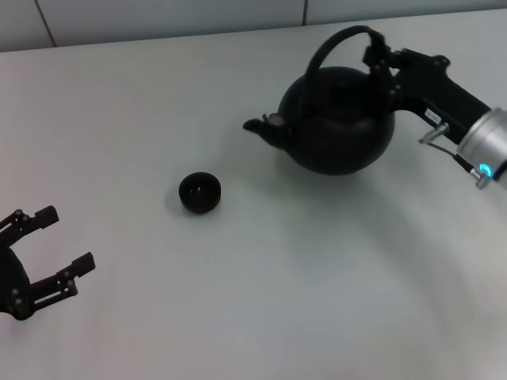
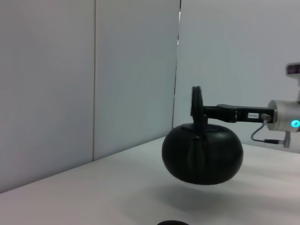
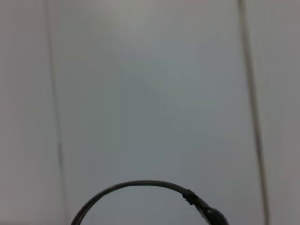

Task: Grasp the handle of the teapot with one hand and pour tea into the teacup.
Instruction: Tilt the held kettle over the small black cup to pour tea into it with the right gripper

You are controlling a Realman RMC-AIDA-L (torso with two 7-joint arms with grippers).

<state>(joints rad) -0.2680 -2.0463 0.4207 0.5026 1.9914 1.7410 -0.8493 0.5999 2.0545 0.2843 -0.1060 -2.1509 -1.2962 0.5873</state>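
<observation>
With the black two-fingered right gripper (image 1: 382,62) clamped on the arched black handle (image 1: 337,43), the round matte black teapot (image 1: 337,119) hung clear of the white table (image 1: 317,277), so its spout needed carrying steadily over the small dark teacup (image 1: 200,192) before tilting, while the left gripper (image 1: 49,253) rested parted.

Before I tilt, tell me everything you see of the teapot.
The teapot is round, matte black, with a short spout toward the teacup and an arched handle. The right gripper holds the handle. In the left wrist view it hangs above the table, roughly level, its shadow below. No tea shows.
</observation>
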